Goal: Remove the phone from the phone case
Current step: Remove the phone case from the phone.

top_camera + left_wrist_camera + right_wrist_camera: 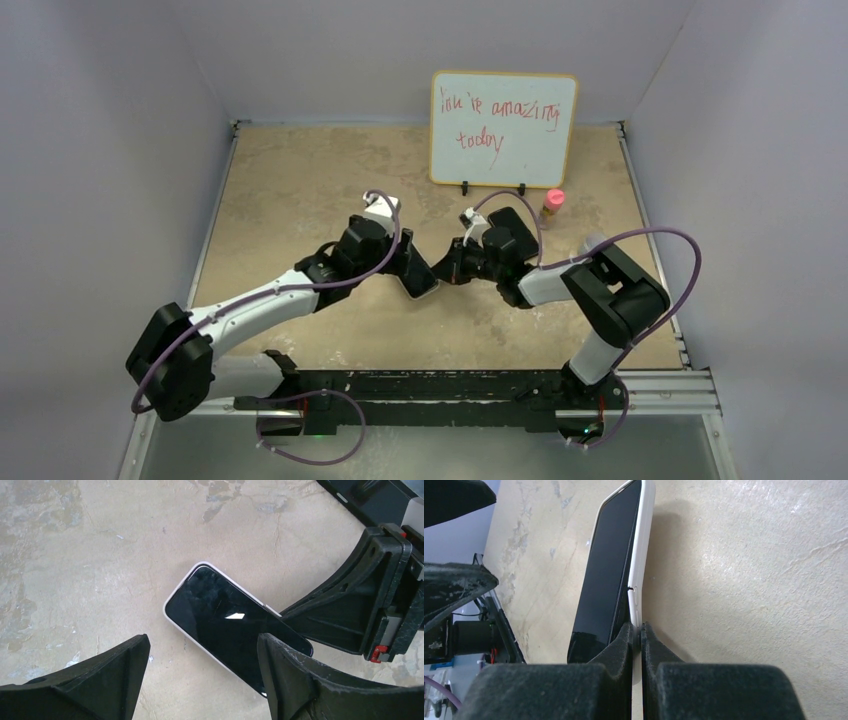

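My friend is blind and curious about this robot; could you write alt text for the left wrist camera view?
A black-screened phone in a white case is held just above a mottled beige table, the right gripper pinching the case's edge. The left gripper hangs open in the foreground, black fingers spread.

The beige table carries a whiteboard and a pink-capped bottle, and the phone in its case is held just above it.

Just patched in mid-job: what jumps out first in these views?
The black phone in its white case is held just above mid-table where both arms meet. The right pincer is pinched shut on the case's edge, and the left pincer hangs open over the screen. A whiteboard with red handwriting stands at the back.
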Robot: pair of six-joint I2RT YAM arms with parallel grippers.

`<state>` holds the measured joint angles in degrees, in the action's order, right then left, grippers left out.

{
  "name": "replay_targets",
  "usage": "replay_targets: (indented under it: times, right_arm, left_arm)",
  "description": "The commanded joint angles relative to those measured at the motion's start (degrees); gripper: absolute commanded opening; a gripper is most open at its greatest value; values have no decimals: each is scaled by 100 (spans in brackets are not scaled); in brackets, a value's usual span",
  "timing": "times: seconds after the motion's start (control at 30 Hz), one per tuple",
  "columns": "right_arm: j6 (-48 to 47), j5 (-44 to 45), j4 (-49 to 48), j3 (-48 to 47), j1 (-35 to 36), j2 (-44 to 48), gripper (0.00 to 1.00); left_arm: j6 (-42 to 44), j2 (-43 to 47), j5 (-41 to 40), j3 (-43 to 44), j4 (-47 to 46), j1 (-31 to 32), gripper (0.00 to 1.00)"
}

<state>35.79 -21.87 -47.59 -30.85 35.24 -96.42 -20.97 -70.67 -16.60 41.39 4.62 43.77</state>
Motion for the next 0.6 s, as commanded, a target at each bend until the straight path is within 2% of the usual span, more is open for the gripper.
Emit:
replay_targets:
  times: [0.0,0.23,0.57]
  right_arm:
    - [-46,86,-233,-242,10,127,0]
    - [-145,187,15,-308,9,179,0]
    - [-149,164,124,-382,8,111,0]
  left_arm:
    - [254,-54,181,51,-185,225,81]
    - [512,-319,-473,273,-243,1102,81]
    - [620,-1385,-1517,845,18,1891,80]
